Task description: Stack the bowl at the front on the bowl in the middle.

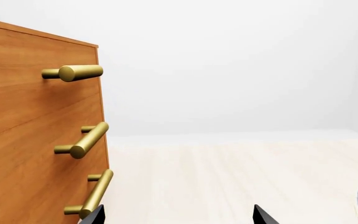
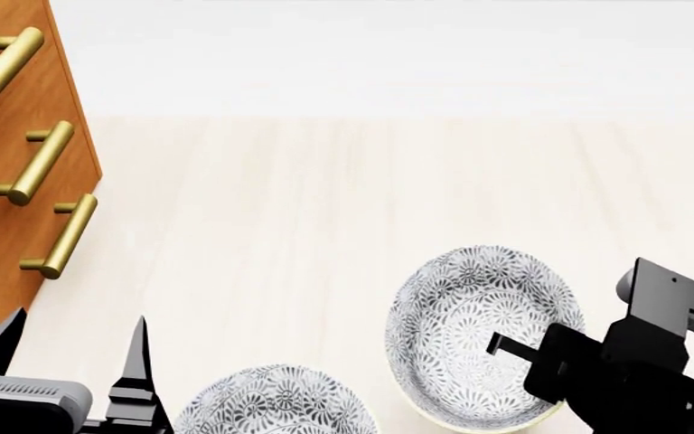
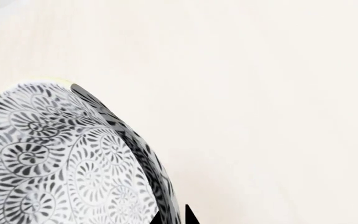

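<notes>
Head camera looked steeply down over pale floor [image 2: 323, 226], wooden drawer chest [image 2: 10, 226] at left, left wrist camera sat low, level, facing that chest [image 1: 36, 135] close, right wrist camera pressed against a patterned bowl [image 3: 61, 163].

Left gripper [image 2: 76, 362] fingers spread apart; right gripper [image 2: 504, 348] state unclear.

Grey-on-white bowls, honey wood, pale floor

We see two bowls printed in dense grey floral swirls on white: the larger-looking bowl [image 2: 480, 330] shows a pale yellow rim, and the lower bowl [image 2: 277, 402] carries the same print. The cabinet [image 2: 10, 226] is warm orange-brown wood grain with brass-gold handles [image 2: 41, 163]. The floor [image 2: 323, 208] is pale cream with faint plank streaks, the wall [image 2: 383, 54] white. Both grippers, left [image 2: 76, 362] and right [image 2: 528, 357], are black.
</notes>
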Robot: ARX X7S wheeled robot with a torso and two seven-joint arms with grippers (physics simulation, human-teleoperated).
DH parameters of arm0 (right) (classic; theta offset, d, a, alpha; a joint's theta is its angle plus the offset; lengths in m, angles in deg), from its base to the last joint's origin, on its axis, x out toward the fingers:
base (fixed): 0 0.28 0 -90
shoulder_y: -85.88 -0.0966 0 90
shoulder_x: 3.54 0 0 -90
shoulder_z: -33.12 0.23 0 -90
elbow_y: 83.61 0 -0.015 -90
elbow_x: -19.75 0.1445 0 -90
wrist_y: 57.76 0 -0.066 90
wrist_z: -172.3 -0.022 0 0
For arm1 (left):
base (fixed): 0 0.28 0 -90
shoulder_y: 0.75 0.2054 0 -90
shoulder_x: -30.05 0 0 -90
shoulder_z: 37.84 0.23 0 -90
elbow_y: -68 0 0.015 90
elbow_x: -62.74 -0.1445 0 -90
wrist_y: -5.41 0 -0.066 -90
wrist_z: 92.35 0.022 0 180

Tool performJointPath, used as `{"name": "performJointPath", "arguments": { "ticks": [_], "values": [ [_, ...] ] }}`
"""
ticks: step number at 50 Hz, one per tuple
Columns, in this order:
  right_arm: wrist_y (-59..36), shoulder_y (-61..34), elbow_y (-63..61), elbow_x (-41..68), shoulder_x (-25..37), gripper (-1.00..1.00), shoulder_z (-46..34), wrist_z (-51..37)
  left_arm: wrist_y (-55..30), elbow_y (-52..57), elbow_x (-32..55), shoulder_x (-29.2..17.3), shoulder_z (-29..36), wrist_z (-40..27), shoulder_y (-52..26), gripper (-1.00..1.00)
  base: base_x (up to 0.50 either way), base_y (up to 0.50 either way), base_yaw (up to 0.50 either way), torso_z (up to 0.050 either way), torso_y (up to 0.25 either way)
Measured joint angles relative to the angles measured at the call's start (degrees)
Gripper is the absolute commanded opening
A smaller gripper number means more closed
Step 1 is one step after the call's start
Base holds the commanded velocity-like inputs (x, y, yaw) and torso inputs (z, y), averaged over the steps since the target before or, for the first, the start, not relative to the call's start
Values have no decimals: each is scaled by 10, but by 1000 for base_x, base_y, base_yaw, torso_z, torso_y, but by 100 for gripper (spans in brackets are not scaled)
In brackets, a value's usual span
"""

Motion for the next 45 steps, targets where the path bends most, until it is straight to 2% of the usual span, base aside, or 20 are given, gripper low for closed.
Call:
{"name": "performJointPath", "arguments": {
  "ticks": [7, 18, 27, 35, 45],
  "values": [
    [-89, -6, -128, 58, 2, -100, 26, -46, -2, -1, 4, -2, 0, -1, 0, 100, 0, 0, 0, 0, 0],
    [-154, -11, -233, 325, 45, -100, 35, -247, -9, 8, 12, -6, -1, -4, 0, 100, 0, 0, 0, 0, 0],
    [-166, 5, -293, 510, 64, -100, 6, -379, -11, 26, 19, -11, -4, -6, 6, 100, 0, 0, 0, 0, 0],
    [-163, 23, -335, 591, 63, -100, -38, -430, -10, 33, 24, -14, -5, -8, 9, 100, 0, 0, 0, 0, 0],
    [-152, 45, -367, 610, 53, -100, -99, -431, -11, 38, 28, -17, -5, -11, 9, 100, 0, 0, 0, 0, 0]
  ]
}}
